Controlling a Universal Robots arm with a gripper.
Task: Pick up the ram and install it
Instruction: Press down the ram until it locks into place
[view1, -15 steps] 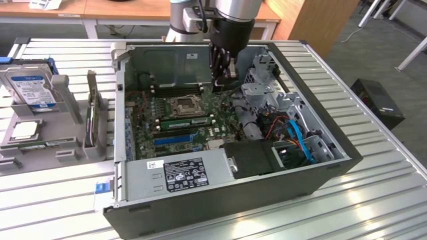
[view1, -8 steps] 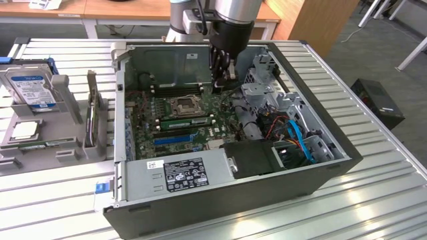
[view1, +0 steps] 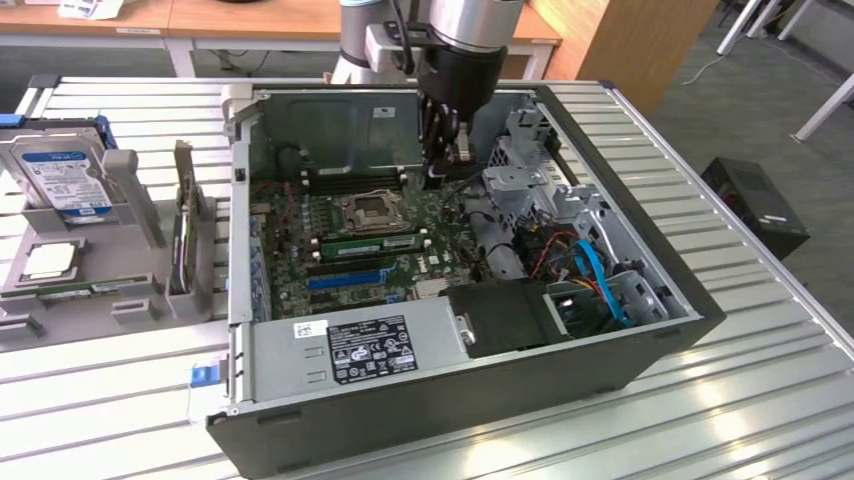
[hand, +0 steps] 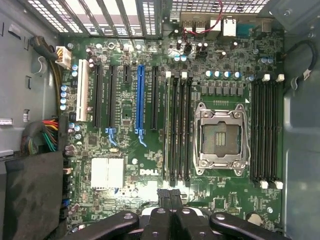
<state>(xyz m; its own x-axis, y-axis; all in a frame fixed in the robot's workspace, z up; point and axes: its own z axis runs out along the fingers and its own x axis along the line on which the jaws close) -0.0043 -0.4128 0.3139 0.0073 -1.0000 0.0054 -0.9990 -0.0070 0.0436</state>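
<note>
Claw (view1: 450, 165): narrow, fingers together, nothing held; I have it hovering over the board (hand: 227, 192).
Ram (view1: 370, 243): green stick standing in a slot beside the socket (view1: 372, 211), below the claw and toward the exterior view's left.
Progress: I judge pick-up and insertion done; whether the clips at its ends have latched I cannot tell.
Writing: DELL (hand: 149, 172) in white on the board, just ahead of the claw; PSU label (view1: 367, 349) unreadable.
</note>
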